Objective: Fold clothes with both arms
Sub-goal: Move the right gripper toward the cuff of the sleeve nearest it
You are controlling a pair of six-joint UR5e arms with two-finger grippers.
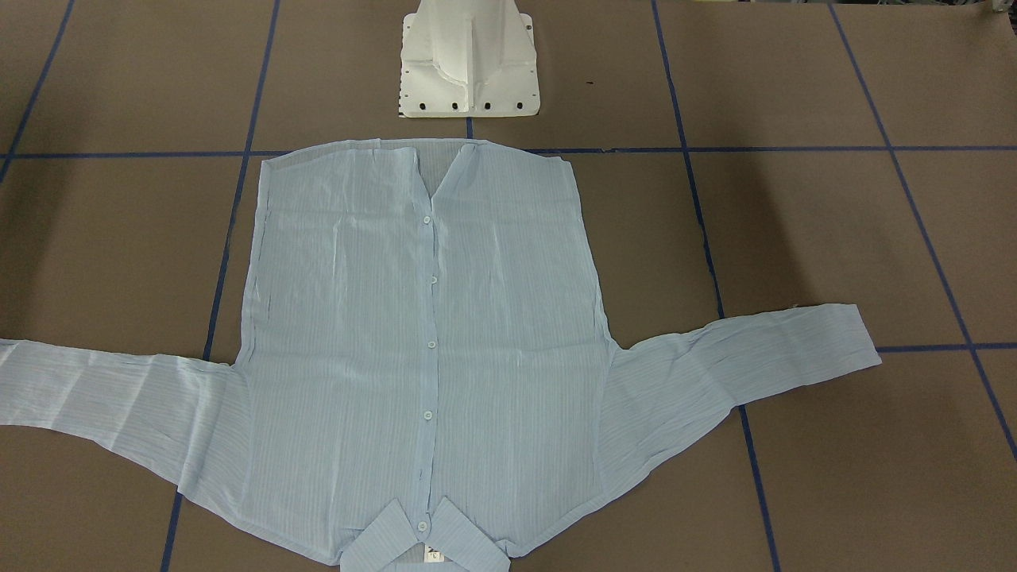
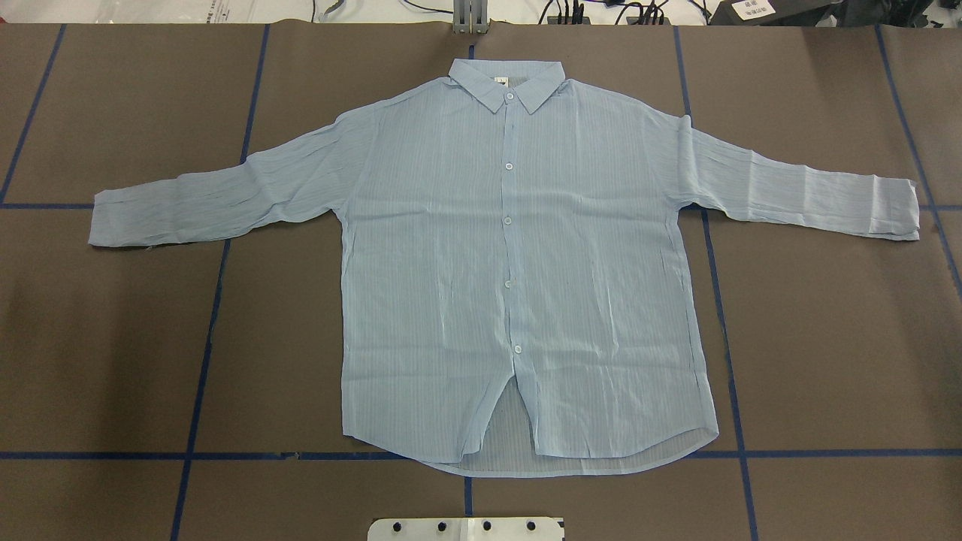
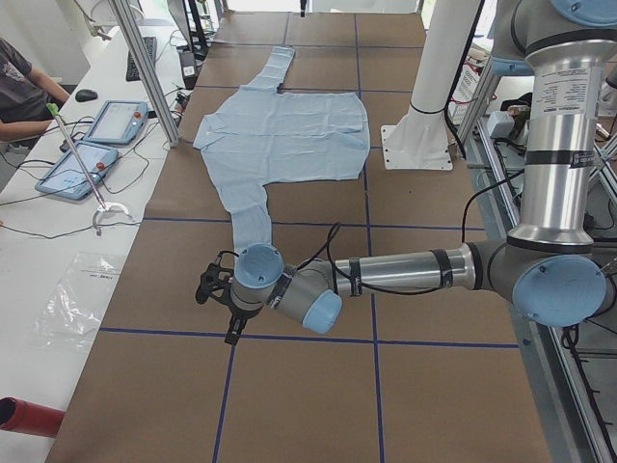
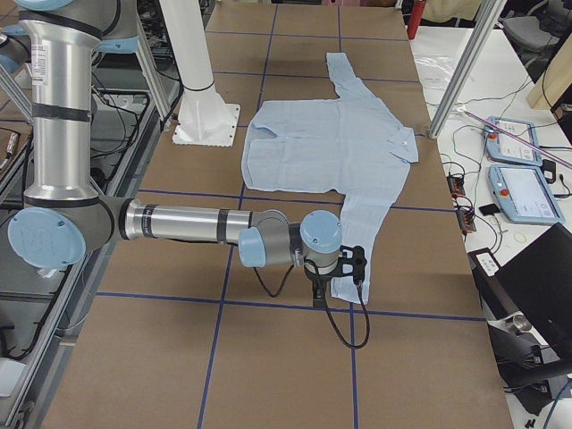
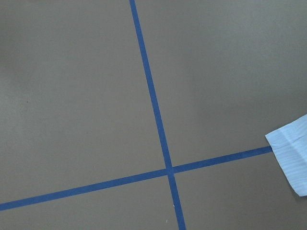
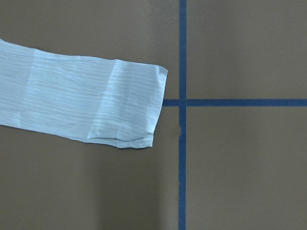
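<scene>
Exterior left gives us the left gripper (image 3: 214,289) only from the side, so we cannot tell how far its fingers are open or whether they touch anything. It hangs low over the table (image 3: 145,386), near the left cuff (image 5: 292,153). The left arm (image 3: 405,270) stands with its upper link upright and its forearm stretched level above the table. Exterior right serves us no better for the right gripper (image 4: 353,266): we cannot tell its opening either. It sits by the right cuff (image 6: 129,105), and the right arm (image 4: 179,223) is posed the same way. We see the shirt (image 2: 511,263) lying flat, buttoned front up, sleeves spread wide, collar (image 2: 507,79) far from the pedestal base (image 1: 469,63), hem nearest it.
</scene>
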